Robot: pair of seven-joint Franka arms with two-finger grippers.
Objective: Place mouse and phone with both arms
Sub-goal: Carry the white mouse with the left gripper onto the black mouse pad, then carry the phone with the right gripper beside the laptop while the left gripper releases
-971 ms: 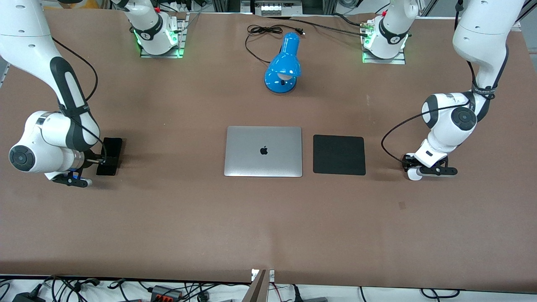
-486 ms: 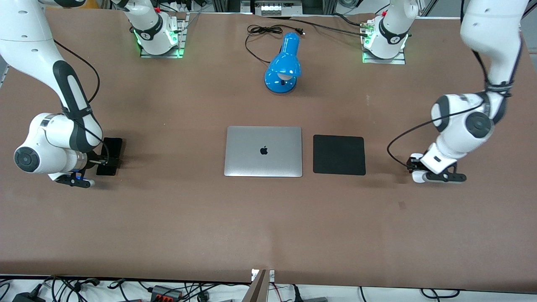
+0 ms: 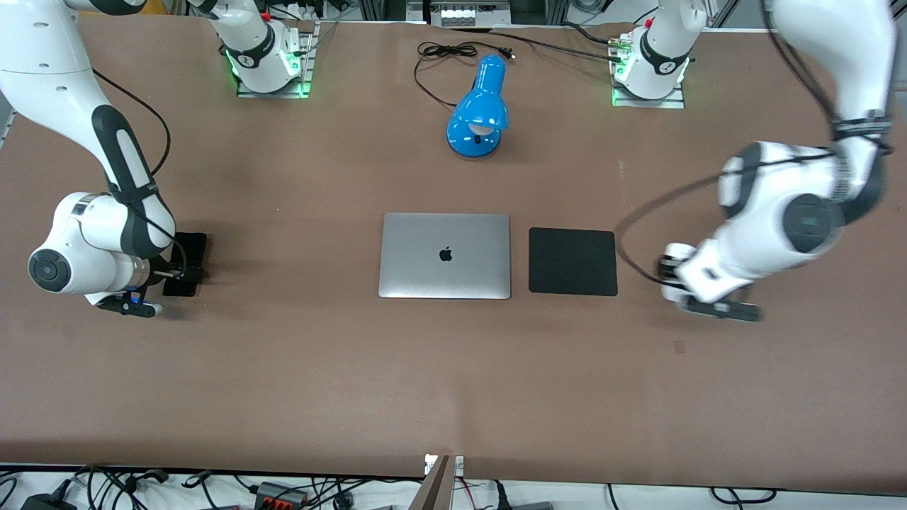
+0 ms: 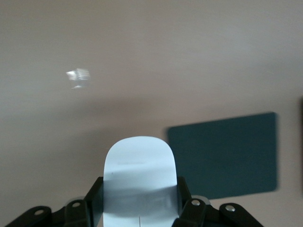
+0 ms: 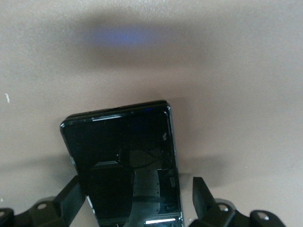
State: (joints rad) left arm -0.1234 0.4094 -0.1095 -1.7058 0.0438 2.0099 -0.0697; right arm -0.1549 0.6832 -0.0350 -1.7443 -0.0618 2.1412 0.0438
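Observation:
My left gripper (image 3: 669, 276) is shut on the white mouse (image 4: 139, 165) and holds it well above the table, beside the black mouse pad (image 3: 572, 261) at its edge toward the left arm's end. In the left wrist view the fingers (image 4: 188, 203) clamp the mouse's sides, with the pad (image 4: 227, 156) ahead. The arm is motion-blurred in the front view. My right gripper (image 3: 173, 273) is low over the black phone (image 3: 190, 248), which lies flat on the table. In the right wrist view the open gripper (image 5: 137, 198) straddles the phone (image 5: 123, 142), with a gap at one finger.
A closed silver laptop (image 3: 445, 255) lies mid-table beside the mouse pad. A blue desk lamp (image 3: 480, 113) with its black cord stands near the arm bases. The table is brown.
The left arm has swung toward the mouse pad, carrying the mouse with it. The right arm has barely shifted and stays over the phone.

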